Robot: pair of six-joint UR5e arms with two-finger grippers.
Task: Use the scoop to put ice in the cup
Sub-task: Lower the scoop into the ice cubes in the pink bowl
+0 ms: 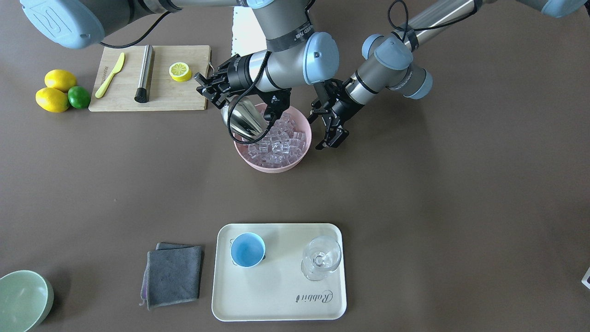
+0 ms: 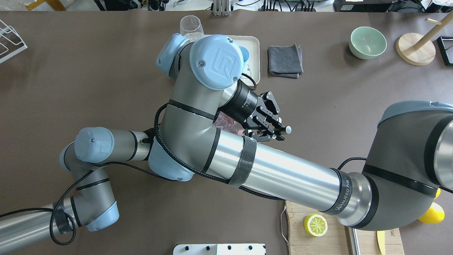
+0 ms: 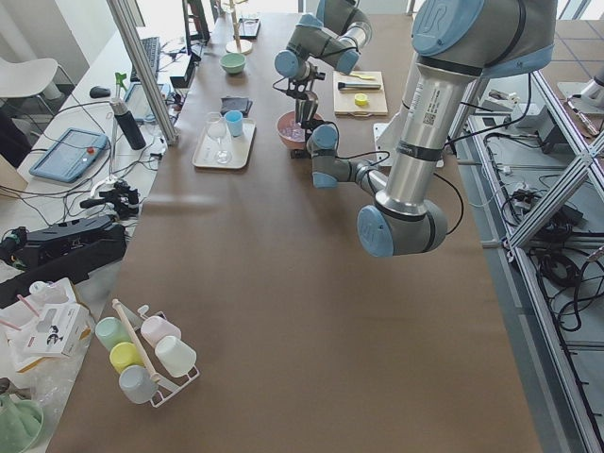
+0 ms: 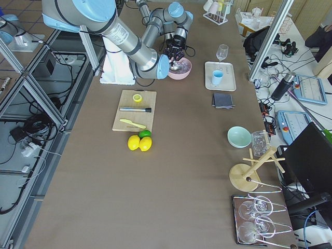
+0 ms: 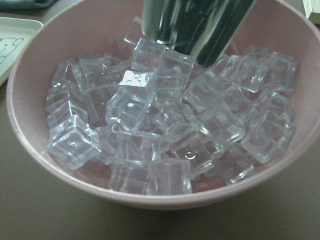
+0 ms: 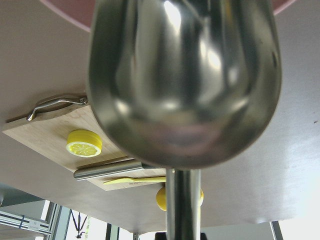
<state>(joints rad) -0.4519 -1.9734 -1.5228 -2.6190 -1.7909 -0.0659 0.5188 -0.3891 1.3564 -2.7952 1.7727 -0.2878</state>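
Observation:
The pink bowl (image 1: 273,168) holds many clear ice cubes (image 1: 282,144), which fill the left wrist view (image 5: 165,120). My right gripper (image 1: 208,86) is shut on the thin handle of the steel scoop (image 1: 244,121). The scoop is tilted steeply, with its front edge dipped into the ice at the bowl's edge (image 5: 195,20). Its rounded back fills the right wrist view (image 6: 185,75). My left gripper (image 1: 330,137) is open and empty, just beside the bowl's other side. The light-blue cup (image 1: 247,249) stands empty on the cream tray (image 1: 276,299), far from both grippers.
A clear wine glass (image 1: 321,258) shares the tray. A grey cloth (image 1: 174,275) and a pale green bowl (image 1: 20,299) lie beside it. A cutting board (image 1: 184,99) holds a lemon half (image 1: 180,71), a yellow knife (image 1: 110,74) and a steel cylinder (image 1: 144,73). Lemons (image 1: 53,99) lie nearby.

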